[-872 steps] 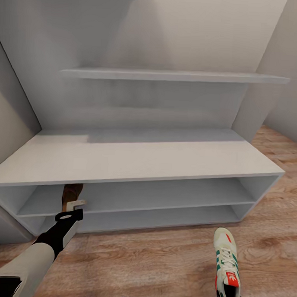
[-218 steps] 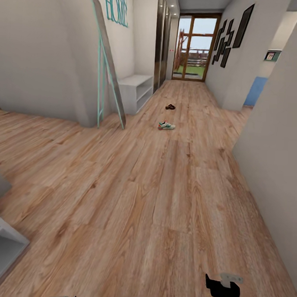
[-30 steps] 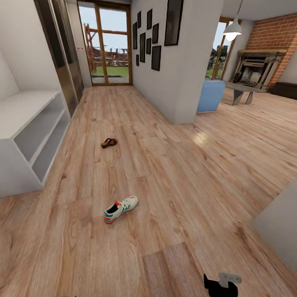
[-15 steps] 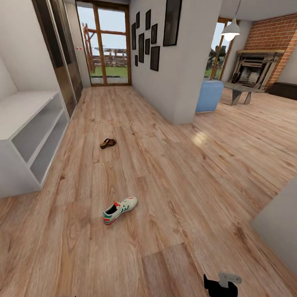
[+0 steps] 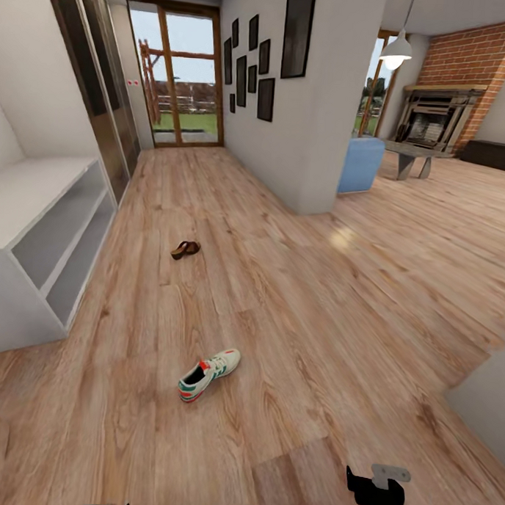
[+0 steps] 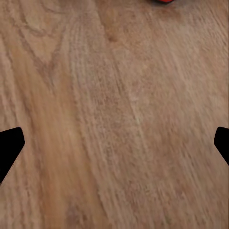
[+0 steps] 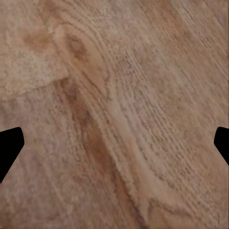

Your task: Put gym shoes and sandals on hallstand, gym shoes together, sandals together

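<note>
One gym shoe (image 5: 208,374), white with green stripes and a red-orange heel, lies on its sole on the corridor floor (image 5: 294,313) a short way ahead of me. One brown sandal (image 5: 185,249) lies farther down the corridor, near the white bench. The hallstand is out of view. My right gripper (image 5: 378,489) hangs low at the head view's bottom edge, right of the shoe and well short of it. Both wrist views look down on bare planks: the left gripper (image 6: 114,148) and right gripper (image 7: 114,148) are open and hold nothing. A red sliver (image 6: 162,1) touches the left wrist view's edge.
A plain low white two-shelf bench (image 5: 33,221) stands along the left wall. A wall corner (image 5: 316,138) juts in at the right, with a blue seat (image 5: 359,163) behind it. A grey wall edge (image 5: 488,410) is close at the right. Glass doors (image 5: 186,81) end the corridor.
The whole view has shifted: the camera has come a little closer, so shoe and sandal sit slightly lower in the picture. Neither has moved on the floor. Grippers unchanged.
</note>
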### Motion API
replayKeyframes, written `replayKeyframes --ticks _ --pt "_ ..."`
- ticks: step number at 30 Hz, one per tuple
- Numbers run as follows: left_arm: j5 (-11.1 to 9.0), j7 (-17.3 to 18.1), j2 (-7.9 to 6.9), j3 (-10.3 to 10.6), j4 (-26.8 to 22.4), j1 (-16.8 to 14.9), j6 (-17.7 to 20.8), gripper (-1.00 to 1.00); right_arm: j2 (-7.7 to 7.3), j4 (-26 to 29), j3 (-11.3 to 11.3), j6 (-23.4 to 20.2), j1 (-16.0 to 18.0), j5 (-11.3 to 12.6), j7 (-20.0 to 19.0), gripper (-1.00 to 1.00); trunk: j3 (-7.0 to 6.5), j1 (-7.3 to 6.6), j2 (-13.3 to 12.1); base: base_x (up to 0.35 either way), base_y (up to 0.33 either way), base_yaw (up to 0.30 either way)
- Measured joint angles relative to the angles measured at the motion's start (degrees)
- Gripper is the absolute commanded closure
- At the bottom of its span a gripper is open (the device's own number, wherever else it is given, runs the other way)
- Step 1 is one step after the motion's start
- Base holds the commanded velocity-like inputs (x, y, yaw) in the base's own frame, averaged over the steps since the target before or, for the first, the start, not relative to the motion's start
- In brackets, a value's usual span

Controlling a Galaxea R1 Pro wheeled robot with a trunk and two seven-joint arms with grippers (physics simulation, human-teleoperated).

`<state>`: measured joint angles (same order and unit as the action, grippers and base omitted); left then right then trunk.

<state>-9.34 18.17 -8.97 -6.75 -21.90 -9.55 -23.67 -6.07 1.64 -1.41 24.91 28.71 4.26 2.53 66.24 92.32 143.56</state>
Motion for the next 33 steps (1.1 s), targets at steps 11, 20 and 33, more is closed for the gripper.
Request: replayKeyframes --ticks 11,20,33 --pt "0.00 0.00 0.00 0.01 0.03 0.00 0.00 -1.00 -0.01 0.01 0.01 0.01 -0.01 0.00 0.00 -1.00 -0.28 0.01 0.00 0.029 0.016 -0.202" --pt "0.00 0.00 0.00 0.01 0.01 -0.01 0.00 -1.00 -0.01 0.01 0.01 0.01 -0.01 0.00 0.00 -1.00 -0.59 0.01 0.00 0.002 0.001 -0.236" --pt "0.00 0.00 -0.01 0.00 -0.03 0.00 0.00 -1.00 0.00 0.00 0.00 0.00 0.00 0.08 0.08 -1.00 -1.00 0.01 0.00 0.008 0.015 -0.183"
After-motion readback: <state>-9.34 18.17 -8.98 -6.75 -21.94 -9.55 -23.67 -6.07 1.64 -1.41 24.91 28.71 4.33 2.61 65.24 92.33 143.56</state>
